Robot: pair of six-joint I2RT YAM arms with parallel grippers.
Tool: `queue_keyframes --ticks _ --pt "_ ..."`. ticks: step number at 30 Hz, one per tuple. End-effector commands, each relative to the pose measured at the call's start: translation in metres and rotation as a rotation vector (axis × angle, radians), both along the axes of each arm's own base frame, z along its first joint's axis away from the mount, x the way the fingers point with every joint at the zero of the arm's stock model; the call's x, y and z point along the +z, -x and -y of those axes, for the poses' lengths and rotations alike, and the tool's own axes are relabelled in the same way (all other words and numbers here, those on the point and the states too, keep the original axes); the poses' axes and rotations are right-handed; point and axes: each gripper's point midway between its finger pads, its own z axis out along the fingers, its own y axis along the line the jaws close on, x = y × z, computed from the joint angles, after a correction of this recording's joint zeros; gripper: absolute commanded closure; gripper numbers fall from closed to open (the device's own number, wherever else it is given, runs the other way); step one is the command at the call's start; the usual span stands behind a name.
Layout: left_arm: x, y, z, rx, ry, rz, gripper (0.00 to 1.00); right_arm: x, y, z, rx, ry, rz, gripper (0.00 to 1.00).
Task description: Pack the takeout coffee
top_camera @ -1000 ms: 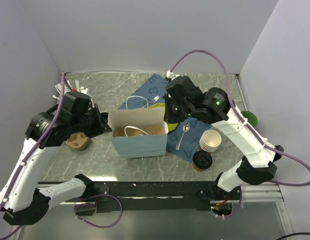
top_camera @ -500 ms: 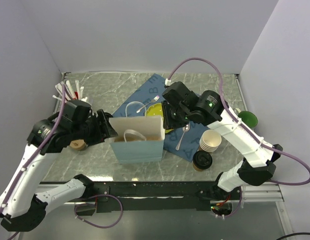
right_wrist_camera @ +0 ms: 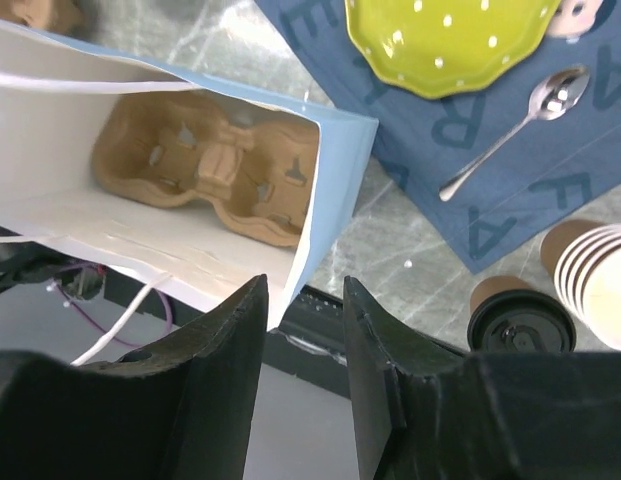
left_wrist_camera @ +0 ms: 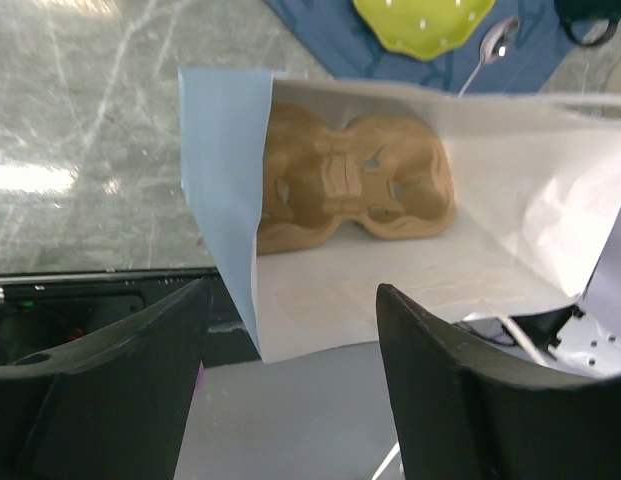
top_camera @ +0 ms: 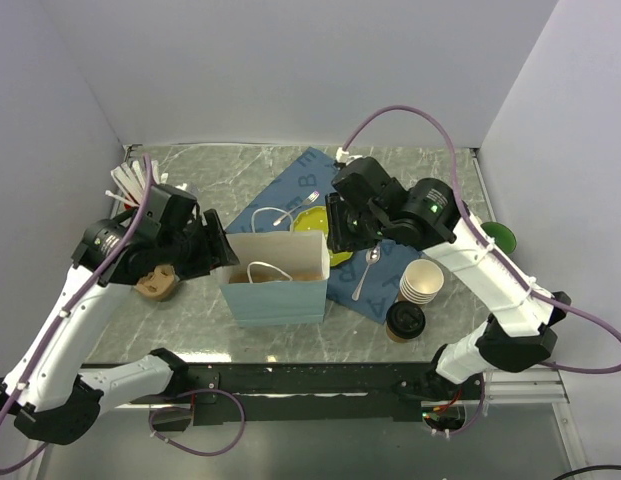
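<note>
The left claw (left_wrist_camera: 290,300) and the right claw (right_wrist_camera: 303,290), pressed together a second ago, now stand spread at the paper bag (top_camera: 275,290) rim; the takeout coffee (top_camera: 405,320) has not moved.

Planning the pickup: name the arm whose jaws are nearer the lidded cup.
Right. The right arm hangs at the bag end nearer the lidded cup; the left arm at the opposite end.
</note>
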Motion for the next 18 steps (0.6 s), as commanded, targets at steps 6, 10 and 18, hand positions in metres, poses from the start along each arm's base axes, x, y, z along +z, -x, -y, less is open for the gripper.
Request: queue_keyframes --ticks 6,10,18 --pt "0.034 -0.016 -0.011 0.071 0.016 0.164 0.28 0.026 0.004 0.041 -0.072 -0.008 0.104 0.56" --pt "0.016 -0.011 -0.020 0.062 -0.068 0.097 0.26 0.024 0.006 0.063 -0.118 0.014 0.138 0.57" --pt "0.013 -0.011 -0.017 0.043 -0.057 0.105 0.34 -0.002 0.013 0.101 -0.192 0.055 0.090 0.57"
